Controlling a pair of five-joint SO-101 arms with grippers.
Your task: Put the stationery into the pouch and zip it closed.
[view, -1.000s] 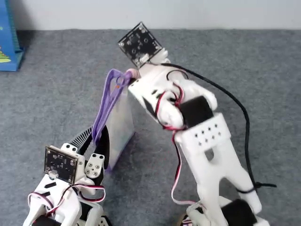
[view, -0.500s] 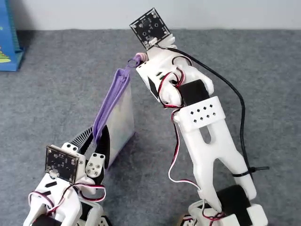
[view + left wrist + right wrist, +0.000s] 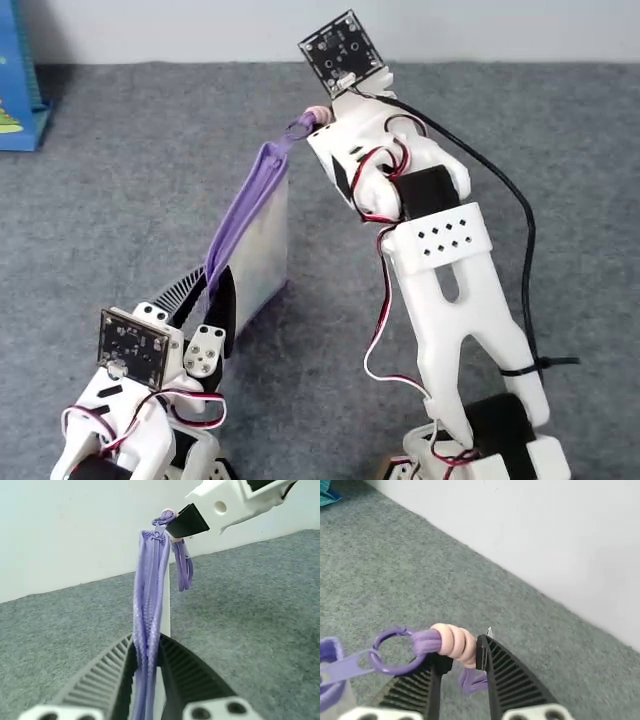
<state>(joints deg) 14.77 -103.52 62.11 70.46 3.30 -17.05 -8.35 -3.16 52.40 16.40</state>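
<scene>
The pouch is translucent with a purple zipper band along its top, and it hangs stretched between the two arms. My left gripper is shut on the near end of that band, its black ribbed fingers pressed to both sides. My right gripper holds the far end, shut on the zipper pull, a pink bead on a purple cord with a ring. In the left wrist view the right gripper shows at the band's far tip. What lies inside the pouch cannot be made out.
Grey carpet covers the table up to a white wall close behind the right gripper. A blue box stands at the far left edge. The right arm's black cable loops along its outer side.
My right gripper has moved toward the wall and to the right with the zipper pull, drawing the purple band out longer and straighter. The left arm has stayed put.
</scene>
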